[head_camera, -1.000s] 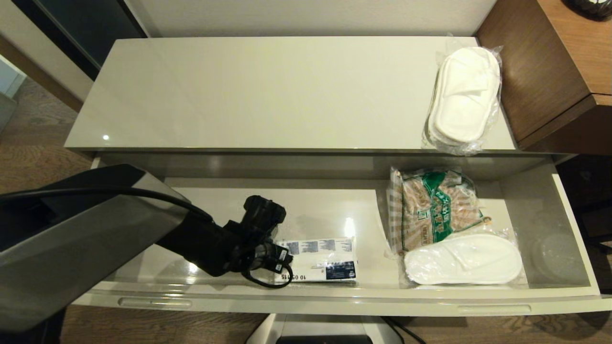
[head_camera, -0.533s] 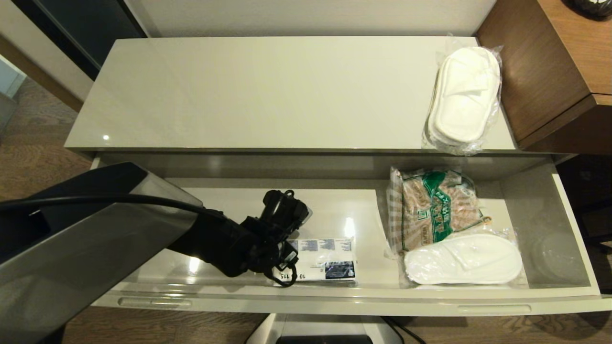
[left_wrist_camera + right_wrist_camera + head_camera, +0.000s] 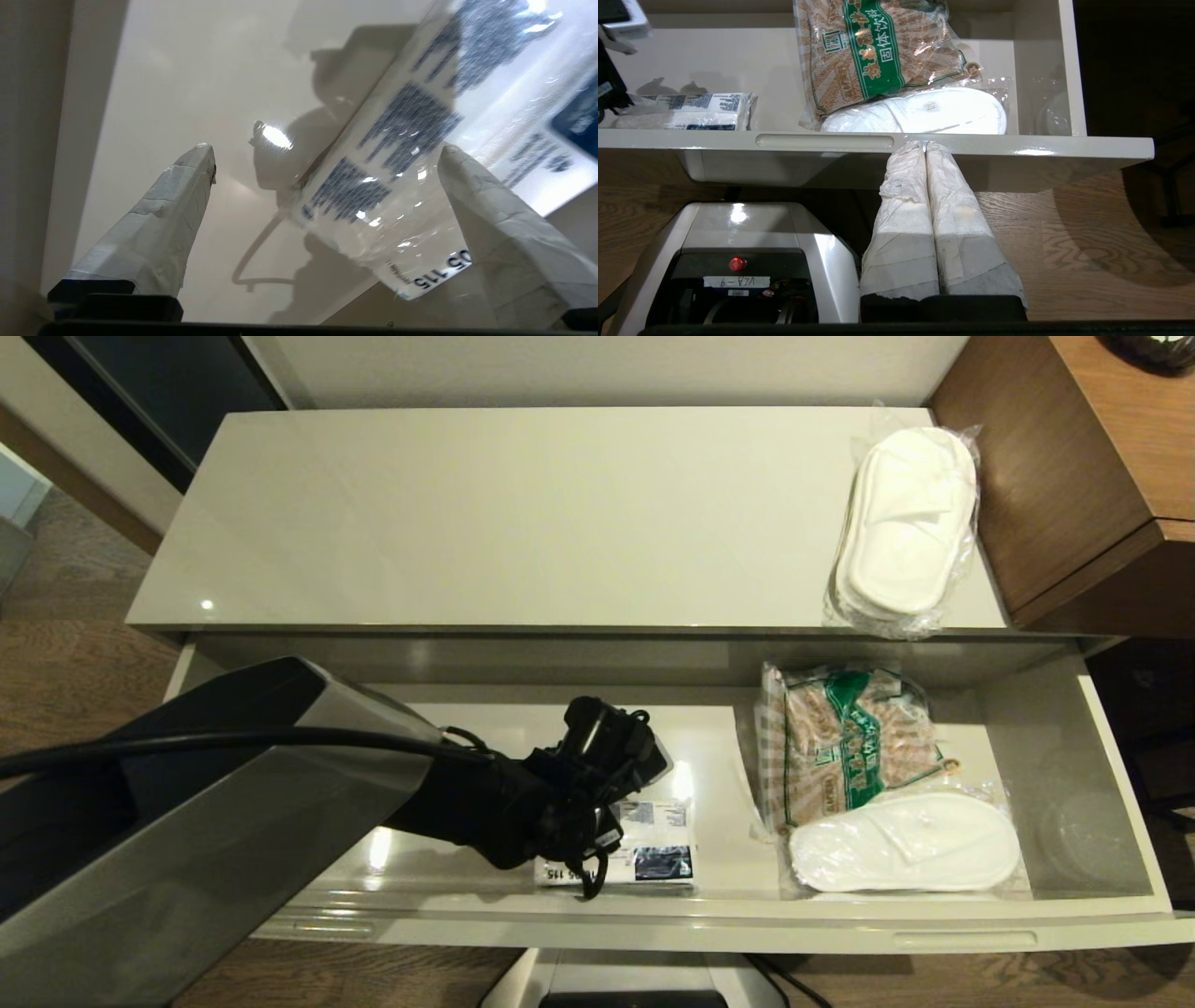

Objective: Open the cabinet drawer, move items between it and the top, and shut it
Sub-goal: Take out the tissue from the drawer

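The cabinet drawer (image 3: pixel 747 933) stands pulled out below the top (image 3: pixel 513 513). In it lies a white tissue pack (image 3: pixel 658 854) with blue print, near the front rim. My left gripper (image 3: pixel 327 149) hangs open just over it. One finger (image 3: pixel 490 219) stands over the pack (image 3: pixel 411 154) and the other over the bare drawer floor. Wrapped white slippers (image 3: pixel 904 845) lie at the drawer's right front. Another wrapped pair (image 3: pixel 910 523) rests on the top's right end. My right gripper (image 3: pixel 924 145) is shut and empty, high in front of the drawer's front rim (image 3: pixel 1017 149).
A brown-and-green checked snack bag (image 3: pixel 854 737) lies behind the drawer's slippers. A clear round dish (image 3: pixel 1088 831) sits at the drawer's right end. A brown wood desk (image 3: pixel 1102 457) adjoins the top on the right. My base (image 3: pixel 738 261) stands under the drawer front.
My left arm has moved to the right along the drawer and now covers the left part of the tissue pack. The gripper stayed open. Nothing else moved.
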Robot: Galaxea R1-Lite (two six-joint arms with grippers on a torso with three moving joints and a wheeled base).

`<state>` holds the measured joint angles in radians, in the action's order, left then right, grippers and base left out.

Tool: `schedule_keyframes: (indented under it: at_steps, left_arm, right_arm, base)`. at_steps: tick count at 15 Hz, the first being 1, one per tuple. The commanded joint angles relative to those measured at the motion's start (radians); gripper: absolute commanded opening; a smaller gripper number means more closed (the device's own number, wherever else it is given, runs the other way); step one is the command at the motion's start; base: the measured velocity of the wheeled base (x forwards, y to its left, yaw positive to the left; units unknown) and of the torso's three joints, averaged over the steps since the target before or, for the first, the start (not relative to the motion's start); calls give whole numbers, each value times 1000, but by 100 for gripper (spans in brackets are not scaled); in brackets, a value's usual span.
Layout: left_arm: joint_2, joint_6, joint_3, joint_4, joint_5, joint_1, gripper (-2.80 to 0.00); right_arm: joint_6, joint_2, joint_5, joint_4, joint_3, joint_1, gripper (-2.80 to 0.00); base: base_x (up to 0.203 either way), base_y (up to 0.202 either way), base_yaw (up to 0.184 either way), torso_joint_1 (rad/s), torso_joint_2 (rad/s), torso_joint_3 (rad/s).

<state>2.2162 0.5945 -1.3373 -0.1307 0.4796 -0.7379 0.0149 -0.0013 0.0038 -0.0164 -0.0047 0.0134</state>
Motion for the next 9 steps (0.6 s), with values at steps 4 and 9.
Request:
schedule_keyframes:
  at_steps: [4, 9]
  left_arm:
    - [79, 18, -123, 31, 5, -28, 0]
    - [104, 33, -120, 37, 45, -48, 0]
  right_arm:
    - [0, -16, 1, 0, 0, 0, -280]
    - [0, -16, 1, 0, 0, 0, -280]
  base:
    - [0, 0, 0, 0, 0, 0]
    - [0, 0, 0, 0, 0, 0]
